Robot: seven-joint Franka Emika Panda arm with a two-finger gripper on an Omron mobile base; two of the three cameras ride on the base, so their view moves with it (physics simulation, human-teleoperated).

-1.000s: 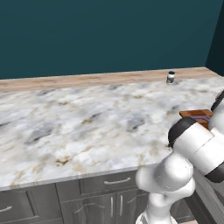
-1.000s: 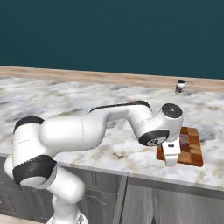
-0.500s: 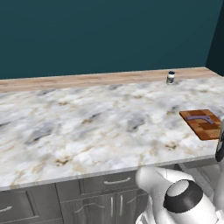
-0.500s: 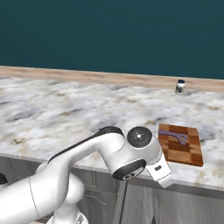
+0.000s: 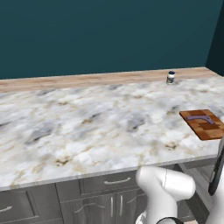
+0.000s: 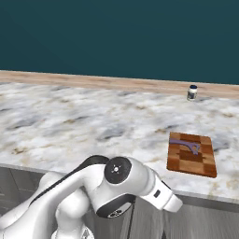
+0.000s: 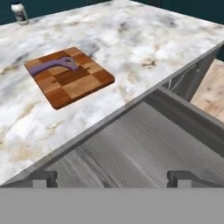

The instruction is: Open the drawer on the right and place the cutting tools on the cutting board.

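On the marble counter (image 5: 87, 127) of a rendered kitchen, a small dark-capped jar (image 5: 170, 77) stands far back by the wooden strip against the teal wall. Right of it and nearer the front edge lies the checkered cutting board (image 6: 192, 153), with one purple cutting tool (image 6: 185, 144) resting across its far end. Below the counter's edge at the right, the drawer (image 7: 144, 144) stands pulled out, its light grey floor showing under the hand. The gripper (image 7: 112, 177) hangs over that drawer interior, its two dark fingertips (image 7: 43, 177) spread wide apart with nothing between them. Seen from the hand, the board sits up on the counter beyond the drawer, well apart from the fingers.
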